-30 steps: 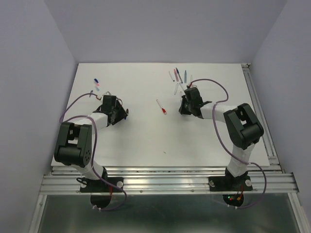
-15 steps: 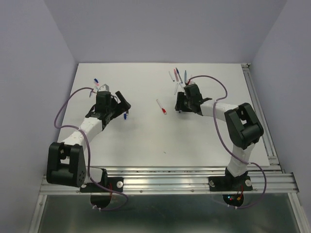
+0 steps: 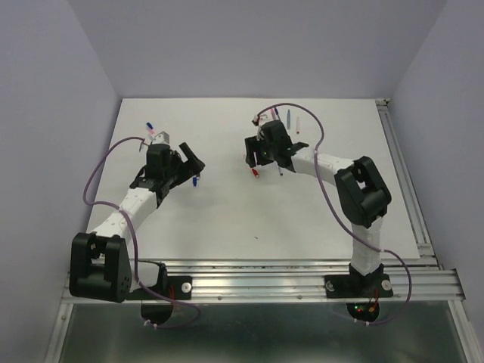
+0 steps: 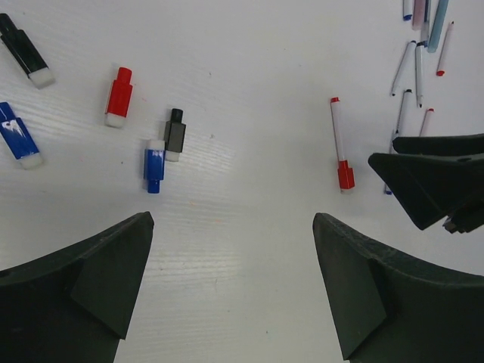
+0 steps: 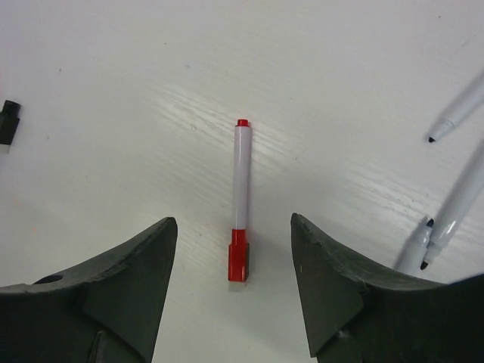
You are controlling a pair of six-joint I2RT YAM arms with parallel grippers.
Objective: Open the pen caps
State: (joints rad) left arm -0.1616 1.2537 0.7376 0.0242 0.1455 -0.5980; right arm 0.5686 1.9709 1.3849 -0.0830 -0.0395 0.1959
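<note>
A white pen (image 5: 242, 174) with a red pen cap (image 5: 238, 261) on its near end lies flat on the table. My right gripper (image 5: 233, 221) is open and hovers over it, one finger on each side of the cap without touching it. From above, the right gripper (image 3: 261, 161) sits over that red pen (image 3: 254, 171). My left gripper (image 4: 233, 227) is open and holds nothing. Loose pen caps lie ahead of it: red (image 4: 118, 96), black (image 4: 175, 134), blue (image 4: 154, 165), and a second blue one (image 4: 17, 134). In the top view the left gripper (image 3: 195, 166) is at centre left.
Several uncapped white pens (image 3: 287, 117) lie at the back right, also seen in the right wrist view (image 5: 454, 113). More loose caps (image 3: 150, 130) lie at the back left. A black cap (image 5: 7, 121) sits left of the red pen. The table rail (image 3: 404, 174) runs along the right.
The right arm swung left from the pile of pens to over the red-capped pen and opened its jaws. The left arm lifted up and its jaws opened; a blue cap now lies beside it.
</note>
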